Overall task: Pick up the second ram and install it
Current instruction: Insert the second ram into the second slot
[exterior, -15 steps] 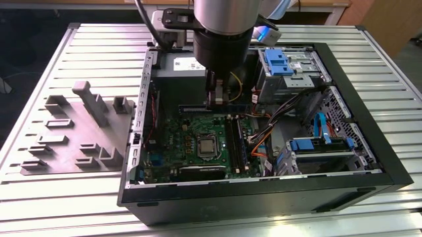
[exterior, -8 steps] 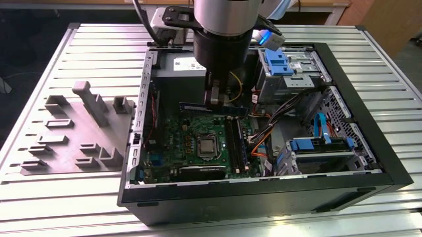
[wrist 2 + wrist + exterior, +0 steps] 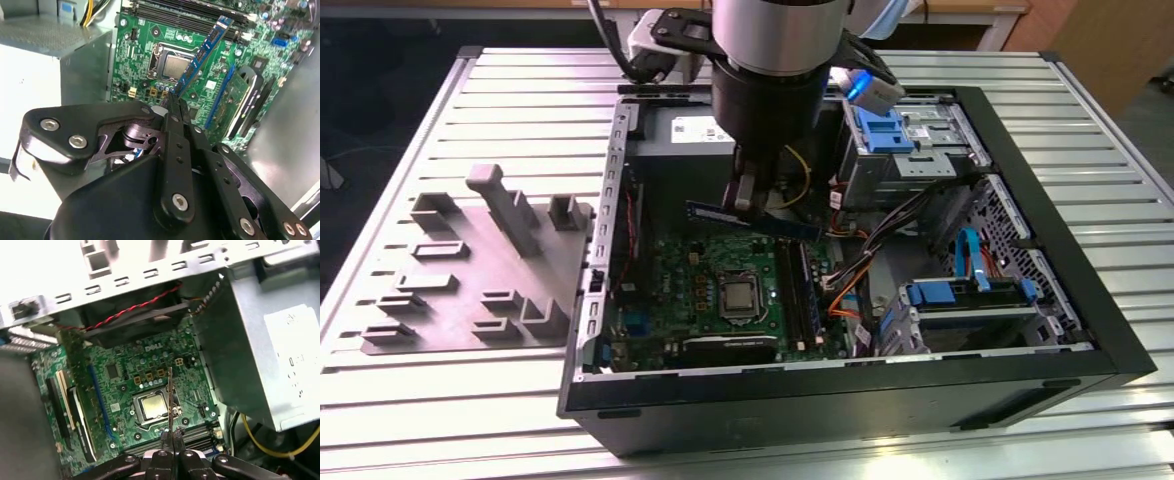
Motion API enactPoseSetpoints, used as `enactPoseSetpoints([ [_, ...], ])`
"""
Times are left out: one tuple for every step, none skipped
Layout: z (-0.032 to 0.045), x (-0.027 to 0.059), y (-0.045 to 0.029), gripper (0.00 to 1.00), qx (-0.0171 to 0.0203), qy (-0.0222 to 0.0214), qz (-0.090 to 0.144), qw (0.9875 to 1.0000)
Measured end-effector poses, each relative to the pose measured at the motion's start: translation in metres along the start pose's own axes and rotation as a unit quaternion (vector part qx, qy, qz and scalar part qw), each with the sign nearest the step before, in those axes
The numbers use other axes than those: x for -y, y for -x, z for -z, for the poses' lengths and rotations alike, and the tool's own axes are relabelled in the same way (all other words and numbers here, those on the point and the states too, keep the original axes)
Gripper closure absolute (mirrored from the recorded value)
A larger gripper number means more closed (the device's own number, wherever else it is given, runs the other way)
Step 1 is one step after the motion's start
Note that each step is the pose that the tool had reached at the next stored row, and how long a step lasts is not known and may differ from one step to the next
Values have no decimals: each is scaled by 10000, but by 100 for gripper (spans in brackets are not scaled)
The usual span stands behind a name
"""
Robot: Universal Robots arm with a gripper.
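Noted the claw pinched narrow on the second ram, with the thin edge of the board caught between two black metal fingers. Logged the stick as held in the air inside the open case, above the motherboard and seated in no socket. In the exterior view, saw it lying about level, one end jutting past each side of the claw. In the second wrist view, recorded a flat, long blue-green strip carrying a row of dark chips; in the first wrist view, saw it edge-on as a thin line. Below it, marked a glossy green board studded with small parts, a square silvery processor socket and long black plastic memory sockets. Beside these, noted a grey sheet-metal supply box. Outside the case, found a ribbed metal counter carrying a matte grey fixture plate with raised blocks.
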State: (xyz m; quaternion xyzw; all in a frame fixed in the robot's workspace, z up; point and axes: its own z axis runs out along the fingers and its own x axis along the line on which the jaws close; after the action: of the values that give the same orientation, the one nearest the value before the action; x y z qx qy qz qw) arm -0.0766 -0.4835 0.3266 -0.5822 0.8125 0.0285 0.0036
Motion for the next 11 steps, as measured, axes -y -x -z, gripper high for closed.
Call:
enactPoseSetpoints([
  [-2,0,0,89,4,-4,-90,10000],
  [-4,0,0,89,8,-7,-180,9998],
  [-6,0,0,89,12,-11,-278,9996],
  [-7,0,0,89,16,-15,-368,9993],
  [-9,0,0,89,20,-18,-457,9990],
  [-11,0,0,89,23,-22,-547,9985],
  [-12,0,0,89,27,-25,-633,9980],
  [-13,0,0,89,30,-28,-715,9974],
  [-15,1,0,89,34,-31,-791,9969],
  [-16,1,0,89,37,-34,-867,9962],
  [-17,1,0,89,41,-37,-946,9955],
])
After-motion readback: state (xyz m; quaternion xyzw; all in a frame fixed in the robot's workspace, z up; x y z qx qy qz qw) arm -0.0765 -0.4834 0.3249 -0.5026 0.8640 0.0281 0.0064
